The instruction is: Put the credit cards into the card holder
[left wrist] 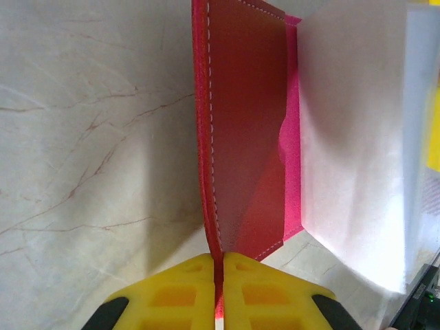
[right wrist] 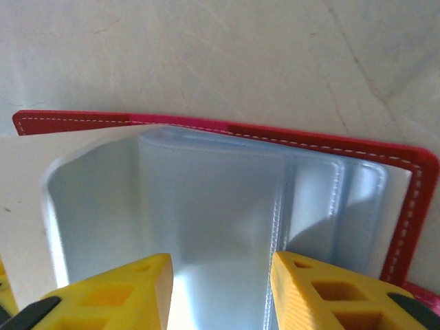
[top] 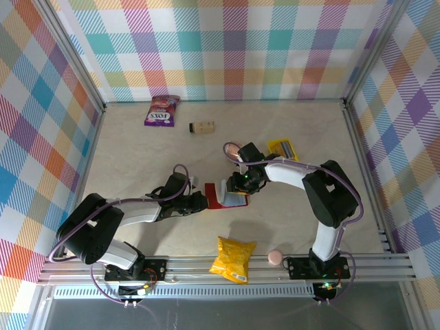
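Pinching the holder [left wrist: 247, 137] by the edge of its red flap with the left gripper [left wrist: 221, 265], fingers clenched tight on it. Poising the right gripper [right wrist: 221, 275] just over the holder's clear sleeves [right wrist: 206, 199], fingers parted and grasping nothing. Lying open in the middle of the table [top: 158, 151], between both grippers, touching the left one.

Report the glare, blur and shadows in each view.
Top external: even light, sharp, only soft shadows on the table. Left wrist: the clear sleeve of the card holder is blown out white, the left gripper soft, a faint shadow left of the holder. Right wrist: bluish glare on the sleeve, the right gripper out of focus.
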Robot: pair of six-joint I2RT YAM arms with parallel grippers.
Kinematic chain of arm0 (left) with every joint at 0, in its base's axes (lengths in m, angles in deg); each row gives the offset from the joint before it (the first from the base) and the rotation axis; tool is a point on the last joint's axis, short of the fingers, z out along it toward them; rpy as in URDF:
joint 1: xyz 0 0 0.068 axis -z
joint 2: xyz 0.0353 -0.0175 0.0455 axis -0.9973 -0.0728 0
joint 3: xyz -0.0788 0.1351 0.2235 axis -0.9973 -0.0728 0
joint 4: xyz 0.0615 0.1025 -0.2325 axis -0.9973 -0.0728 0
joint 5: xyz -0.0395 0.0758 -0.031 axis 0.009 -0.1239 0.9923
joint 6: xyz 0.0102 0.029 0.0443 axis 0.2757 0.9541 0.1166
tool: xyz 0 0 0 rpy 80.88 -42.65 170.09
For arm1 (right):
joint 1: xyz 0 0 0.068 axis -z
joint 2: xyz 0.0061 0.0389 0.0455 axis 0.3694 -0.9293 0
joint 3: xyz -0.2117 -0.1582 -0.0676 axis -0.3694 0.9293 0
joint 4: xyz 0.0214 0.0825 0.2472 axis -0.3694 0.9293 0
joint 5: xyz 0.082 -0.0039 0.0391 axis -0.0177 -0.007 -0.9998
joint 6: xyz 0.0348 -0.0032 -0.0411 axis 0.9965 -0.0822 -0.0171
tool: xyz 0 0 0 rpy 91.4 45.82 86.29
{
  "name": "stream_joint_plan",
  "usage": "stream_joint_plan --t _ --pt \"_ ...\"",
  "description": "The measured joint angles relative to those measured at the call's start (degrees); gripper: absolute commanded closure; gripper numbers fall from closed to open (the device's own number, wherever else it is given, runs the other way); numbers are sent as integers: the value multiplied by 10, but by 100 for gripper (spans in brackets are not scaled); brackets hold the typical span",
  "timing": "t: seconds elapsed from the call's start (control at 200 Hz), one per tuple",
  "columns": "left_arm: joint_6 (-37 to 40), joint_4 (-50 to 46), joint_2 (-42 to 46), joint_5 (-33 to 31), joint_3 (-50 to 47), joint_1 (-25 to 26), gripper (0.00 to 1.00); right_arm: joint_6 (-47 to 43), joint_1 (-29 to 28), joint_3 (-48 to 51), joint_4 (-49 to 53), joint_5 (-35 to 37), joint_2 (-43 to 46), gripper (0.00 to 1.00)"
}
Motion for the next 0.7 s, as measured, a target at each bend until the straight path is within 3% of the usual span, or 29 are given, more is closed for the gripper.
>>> stream_joint_plan --t 0.7 --pt "2 2 0 4 2 0 91 28 -17 0 -46 -47 -2 55"
